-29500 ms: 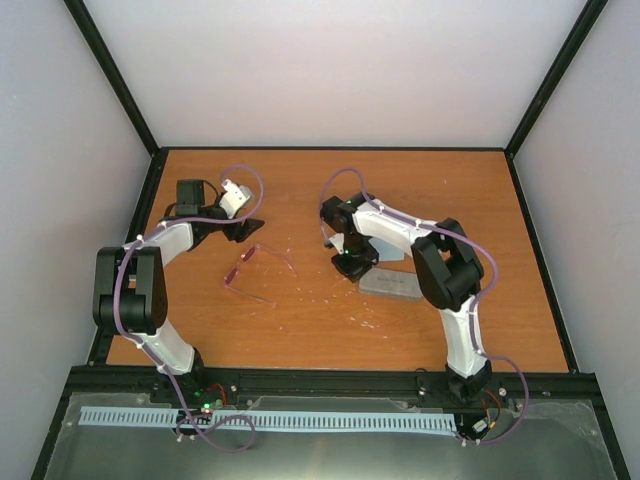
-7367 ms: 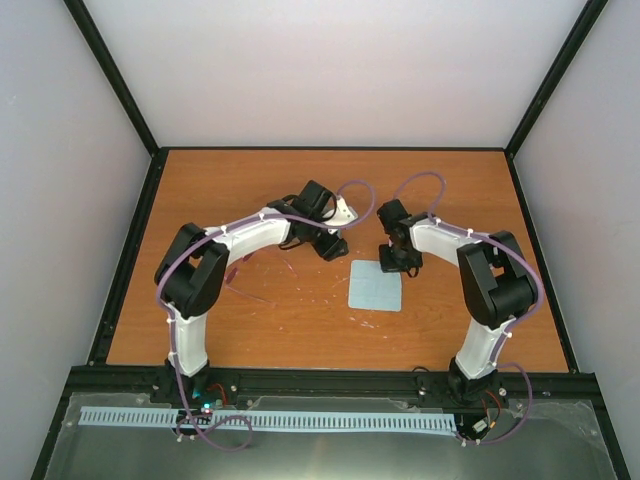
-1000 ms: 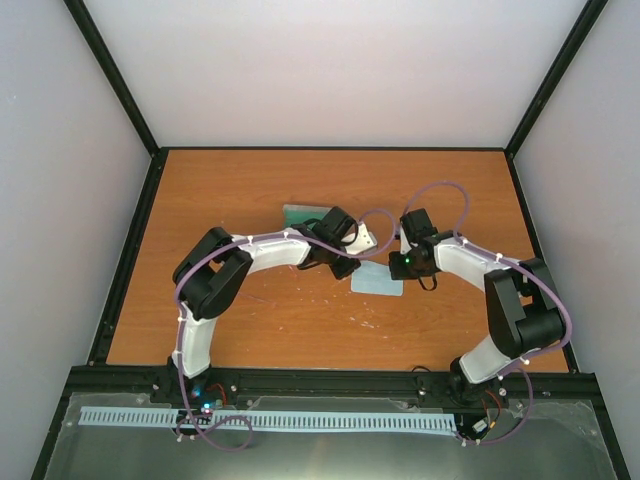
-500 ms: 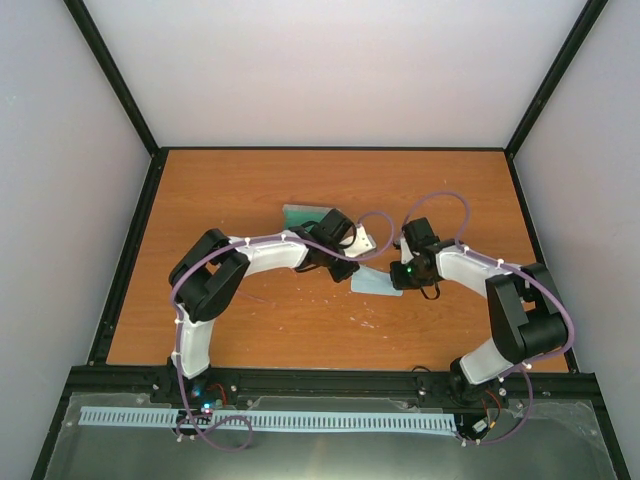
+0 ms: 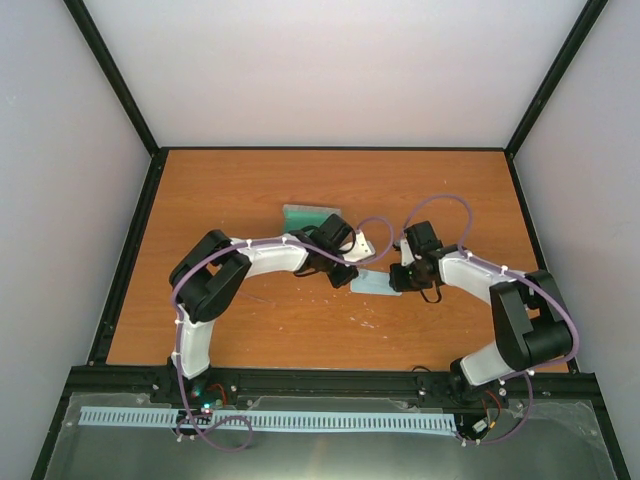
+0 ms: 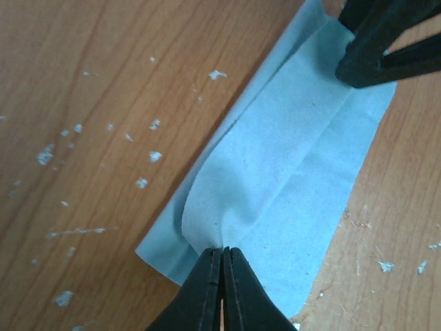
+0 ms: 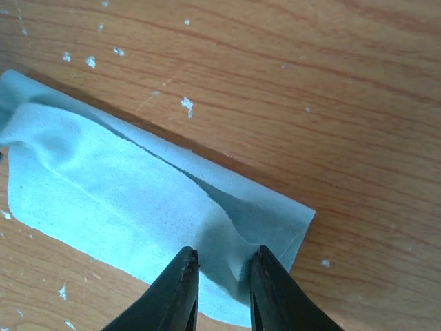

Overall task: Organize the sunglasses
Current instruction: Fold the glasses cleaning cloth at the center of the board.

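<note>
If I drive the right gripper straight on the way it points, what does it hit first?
The light blue fabric cloth: the right gripper points down at its raised fold, just ahead of the parted jaws. The wooden table lies right beneath, though depth is unclear.

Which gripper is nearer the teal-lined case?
Left. The left gripper pinches the cloth end nearest the case; the right gripper is at the far end.

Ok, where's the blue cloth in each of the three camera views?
Top external: cloth just below and right of picture centre.
Left wrist: cloth runs diagonally, bottom centre to upper right.
Right wrist: cloth fills the lower left.
Shared landmark: the right gripper, at one end of the cloth in every view.
</note>
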Action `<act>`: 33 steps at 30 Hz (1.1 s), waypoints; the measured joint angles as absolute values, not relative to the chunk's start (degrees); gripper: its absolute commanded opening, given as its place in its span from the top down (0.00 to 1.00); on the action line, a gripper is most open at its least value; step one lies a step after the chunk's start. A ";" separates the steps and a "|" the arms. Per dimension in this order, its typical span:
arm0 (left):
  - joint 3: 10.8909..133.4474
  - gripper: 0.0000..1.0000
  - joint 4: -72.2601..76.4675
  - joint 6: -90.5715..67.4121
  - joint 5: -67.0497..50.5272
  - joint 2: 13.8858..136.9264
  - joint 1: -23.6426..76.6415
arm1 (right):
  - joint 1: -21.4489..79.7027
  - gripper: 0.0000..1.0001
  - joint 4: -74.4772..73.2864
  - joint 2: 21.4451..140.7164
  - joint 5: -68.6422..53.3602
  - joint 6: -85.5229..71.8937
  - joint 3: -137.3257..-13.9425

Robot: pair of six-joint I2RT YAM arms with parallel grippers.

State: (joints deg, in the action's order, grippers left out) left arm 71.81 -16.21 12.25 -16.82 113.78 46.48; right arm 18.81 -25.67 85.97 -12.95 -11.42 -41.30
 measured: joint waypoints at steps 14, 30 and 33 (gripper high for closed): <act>67.77 0.93 -15.35 12.12 -17.21 112.18 48.38 | 18.79 0.63 -26.11 82.72 -13.78 -13.74 -40.56; 63.96 0.93 -13.93 12.16 -17.43 109.93 49.17 | 18.79 0.49 -24.03 80.58 -12.40 -18.46 -41.71; 63.33 0.92 -13.65 12.16 -17.43 109.54 49.43 | 18.76 0.47 -22.85 80.62 -12.49 -19.18 -42.11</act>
State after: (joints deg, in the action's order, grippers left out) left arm 63.33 -13.65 12.16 -17.43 109.54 49.43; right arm 18.76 -22.85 80.62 -12.49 -19.18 -42.11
